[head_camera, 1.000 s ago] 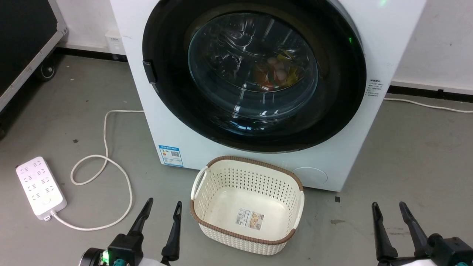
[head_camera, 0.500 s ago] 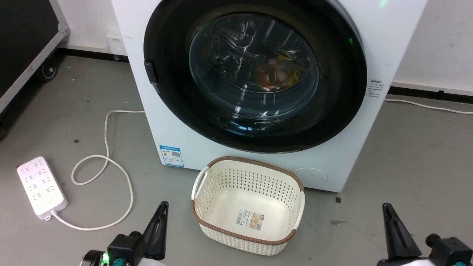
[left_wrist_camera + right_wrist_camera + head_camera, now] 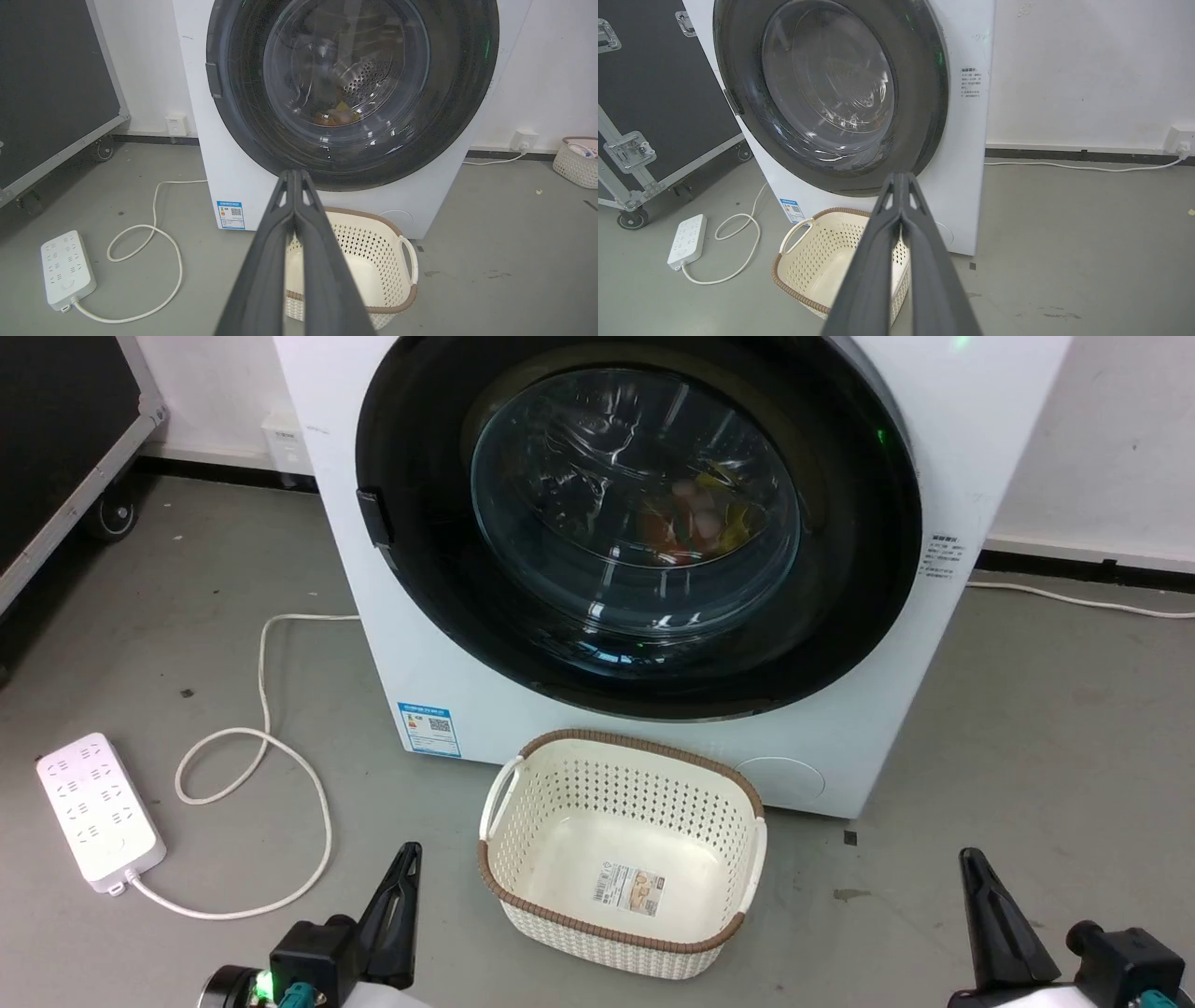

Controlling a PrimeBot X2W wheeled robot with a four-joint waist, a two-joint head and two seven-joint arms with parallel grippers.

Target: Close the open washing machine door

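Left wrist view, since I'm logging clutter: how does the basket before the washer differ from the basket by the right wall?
The basket before the washer is empty; the basket by the wall holds something too small to name. The first shows its white handle; the second is cut off by the picture's edge. Both are cream and perforated.

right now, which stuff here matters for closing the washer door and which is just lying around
For the job: washing machine door, looking shut; left pincer; right pincer, both closed.

Lying about: cream basket, power strip, white cable, black wheeled case.
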